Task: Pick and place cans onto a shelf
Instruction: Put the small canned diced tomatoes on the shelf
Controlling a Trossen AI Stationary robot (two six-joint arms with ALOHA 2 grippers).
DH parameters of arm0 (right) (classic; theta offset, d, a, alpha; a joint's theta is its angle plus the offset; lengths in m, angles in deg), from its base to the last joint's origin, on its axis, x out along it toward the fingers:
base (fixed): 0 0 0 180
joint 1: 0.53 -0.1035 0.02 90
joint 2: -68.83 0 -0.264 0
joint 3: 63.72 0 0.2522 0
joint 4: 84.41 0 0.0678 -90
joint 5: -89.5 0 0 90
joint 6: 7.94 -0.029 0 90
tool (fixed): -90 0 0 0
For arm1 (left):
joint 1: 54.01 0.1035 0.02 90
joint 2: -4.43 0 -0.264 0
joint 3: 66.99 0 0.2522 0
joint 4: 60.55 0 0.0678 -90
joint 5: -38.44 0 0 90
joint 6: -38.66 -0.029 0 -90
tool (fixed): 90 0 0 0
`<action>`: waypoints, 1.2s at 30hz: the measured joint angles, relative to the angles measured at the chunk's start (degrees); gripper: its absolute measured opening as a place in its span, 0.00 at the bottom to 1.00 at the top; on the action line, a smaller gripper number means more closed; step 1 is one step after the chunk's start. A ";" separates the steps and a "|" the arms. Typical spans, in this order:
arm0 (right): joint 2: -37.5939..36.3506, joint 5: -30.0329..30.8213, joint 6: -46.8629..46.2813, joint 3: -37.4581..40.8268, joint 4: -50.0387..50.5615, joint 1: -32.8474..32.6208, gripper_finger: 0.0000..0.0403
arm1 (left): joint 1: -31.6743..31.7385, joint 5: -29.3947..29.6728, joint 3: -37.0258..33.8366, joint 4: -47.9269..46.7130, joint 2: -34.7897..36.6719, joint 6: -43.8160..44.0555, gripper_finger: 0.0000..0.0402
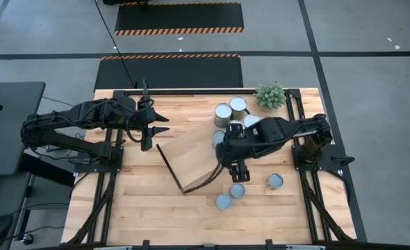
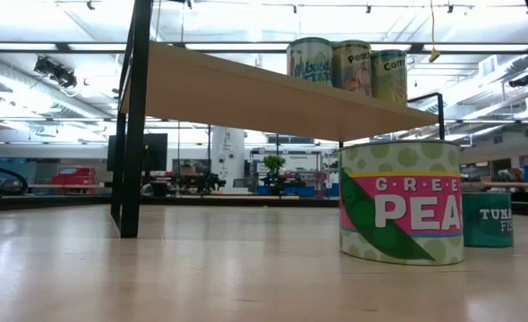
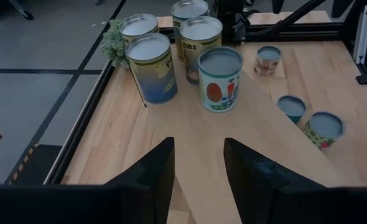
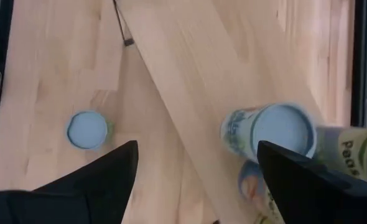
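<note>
Wooden tabletop (image 1: 142,201) carries the shelf (image 1: 191,156). Right gripper (image 1: 236,171), jaws apart and empty, hangs above the shelf's near edge; cans (image 1: 231,110) stand just beyond. Left gripper (image 1: 153,130) waits farther off, jaws slightly apart.

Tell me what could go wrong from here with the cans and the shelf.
1. The right gripper hangs open-fingered over the shelf beside the cans already there; a sideways drift might topple them, since they stand close together.
2. Three cans still sit on the table near the shelf's edge; reaching down for one could bump the rail.
3. The left gripper waits by the shelf's other end and could crowd it.
</note>
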 joint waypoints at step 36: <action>-33.28 -18.02 -32.20 77.50 -30.16 -7.39 0.94 | 0.00 0.00 0.00 0.03 0.00 2.31 0.36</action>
